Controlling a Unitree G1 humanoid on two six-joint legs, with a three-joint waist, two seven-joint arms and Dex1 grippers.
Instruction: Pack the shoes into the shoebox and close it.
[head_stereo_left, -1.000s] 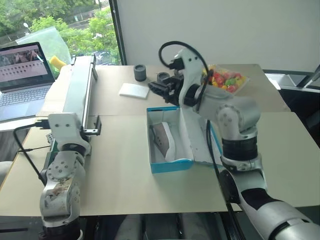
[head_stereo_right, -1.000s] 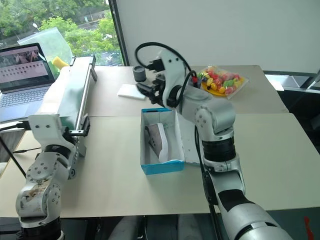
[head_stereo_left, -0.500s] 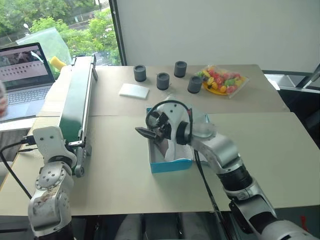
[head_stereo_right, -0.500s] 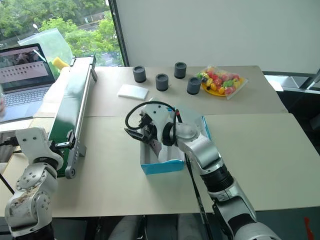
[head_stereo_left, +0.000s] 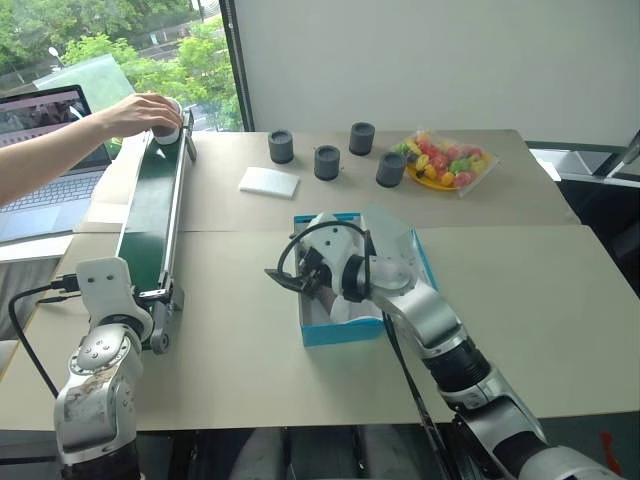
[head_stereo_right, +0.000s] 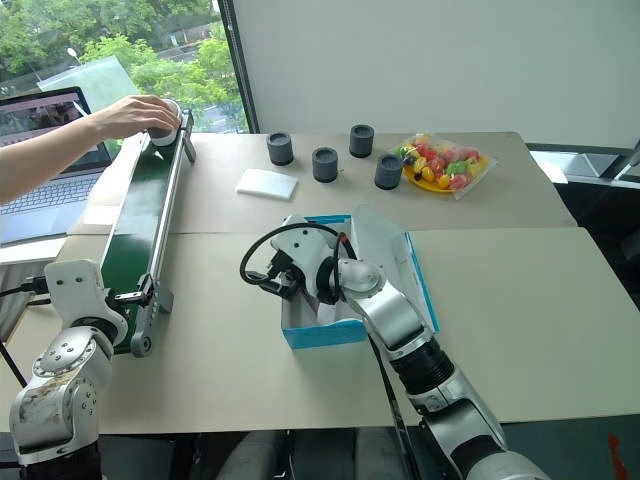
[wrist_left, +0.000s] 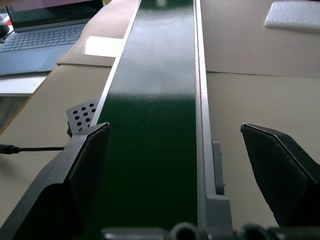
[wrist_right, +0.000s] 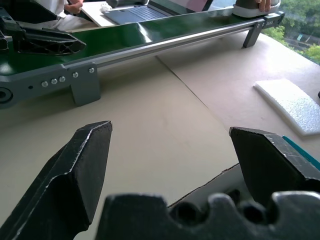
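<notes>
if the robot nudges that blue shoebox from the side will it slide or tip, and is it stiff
Probably slides rather than tips: the shoebox is low and wide, sitting flat on the smooth table. It looks like thin cardboard, so its walls may flex under a push. The open hinged lid could flop, and the box likely feels light.

No readable text, label or number anywhere; the laptop (head_stereo_left: 45, 130) screen at the table's (head_stereo_left: 250, 350) far left corner shows content perhaps including writing, too small to read.
</notes>
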